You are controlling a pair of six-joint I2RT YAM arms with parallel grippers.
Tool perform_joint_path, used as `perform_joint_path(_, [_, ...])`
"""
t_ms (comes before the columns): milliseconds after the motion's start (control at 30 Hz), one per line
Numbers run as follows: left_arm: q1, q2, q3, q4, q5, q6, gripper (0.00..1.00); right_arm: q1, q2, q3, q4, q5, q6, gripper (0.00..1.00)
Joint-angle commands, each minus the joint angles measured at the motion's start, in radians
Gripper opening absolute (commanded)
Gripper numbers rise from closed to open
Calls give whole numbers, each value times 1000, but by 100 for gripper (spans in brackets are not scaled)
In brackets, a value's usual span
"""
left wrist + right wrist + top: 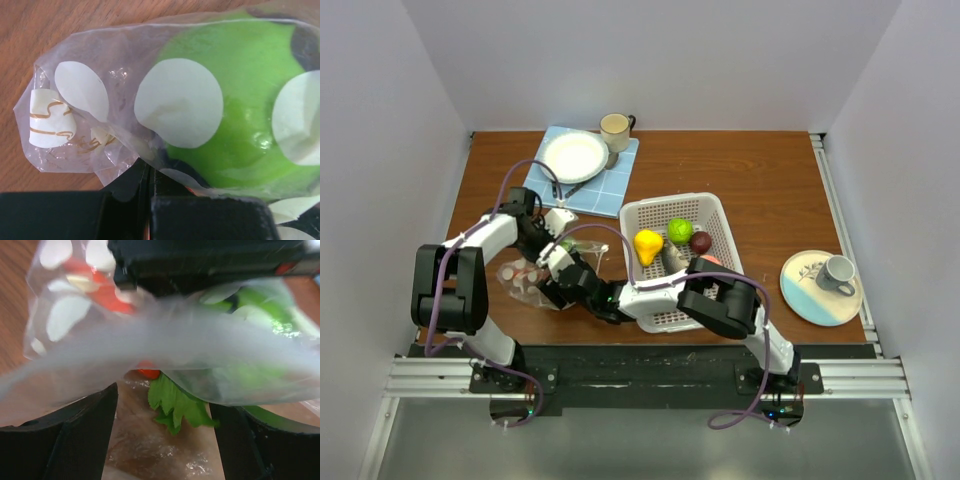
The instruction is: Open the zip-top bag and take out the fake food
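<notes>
Bag film handling: the zip-top bag [520, 276] lies on the left part of the tabletop [760, 190], just left of the white basket [715, 210]. We judge it light, floppy and slick, so it will sag and slide, not hold a shape. The fake food [240, 105] in it is a round green piece that looks hard, smooth and light. A red piece [102, 297] and a leafy green one [177, 407] show through the film too. The round one probably rolls once the mouth gapes.

The left tool [150, 205] is pressed together on a fold of film at the bag's edge, with the green piece just past the pinch. In our judgement the best hold is the thin lip at the zip, one side per tool. The bulging middle is worse, since film slips over the pieces there. The right tool [164, 402] is spread wide with blurred film across its view, and we see nothing gripped between its fingers. We cannot tell whether the zip is open.

The tabletop is smooth brown wood, which we expect gives the bag little grip.
- **Back left:** a blue mat [617, 190] carries a white plate [575, 155], with a tan mug [614, 128] at its corner.
- **Middle:** the basket holds a yellow piece [647, 245], a green one [680, 230] and a maroon one [701, 241].
- **Right:** a patterned plate [810, 305] with a grey cup [837, 272] sits well apart from the bag.

White walls close in on three sides and both arms crowd over the bag, so there is little room to swing.
</notes>
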Motion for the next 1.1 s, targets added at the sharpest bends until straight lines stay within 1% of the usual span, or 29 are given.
perform_joint_path(0, [-3, 6, 1, -6, 28, 11, 0, -22, 30, 22, 15, -35, 70, 74])
perform_joint_path(167, [-3, 5, 9, -16, 25, 12, 0, -28, 45, -6, 54, -4, 88, 72])
perform_joint_path(233, [-3, 3, 12, -19, 19, 17, 0, -31, 38, -24, 75, -7, 90, 64])
perform_joint_path(267, [-3, 3, 12, -19, 17, 17, 0, -31, 35, -30, 78, -10, 91, 54])
perform_joint_path(333, [-3, 3, 16, -22, 11, 20, 0, -34, 24, -36, 81, -13, 94, 41])
perform_joint_path(367, [-3, 6, 18, -25, 11, 18, 0, -33, 16, -41, 81, -18, 93, 30])
perform_joint_path(433, [-3, 8, 22, -27, 12, 18, 0, -33, -2, -44, 71, -18, 97, 19])
perform_joint_path(467, [-3, 6, 24, -29, 11, 15, 0, -33, -8, -49, 55, -16, 99, 9])
perform_joint_path(500, [-3, 6, 25, -29, 9, 17, 0, -33, -17, -53, 49, -15, 97, 3])
perform_joint_path(533, [-3, 8, 26, -29, 11, 17, 0, -33, -30, -59, 43, -13, 100, 0])
perform_joint_path(633, [-3, 6, 24, -27, 9, 15, 0, -33, -92, -110, 46, -1, 99, 0])
perform_joint_path(900, [-3, 9, 27, -24, 5, 9, 0, -25, -405, -334, 34, 28, 96, 0])
perform_joint_path(1067, [-3, 11, 35, -24, 12, 0, 0, -10, -533, -427, 3, 38, 125, 0])
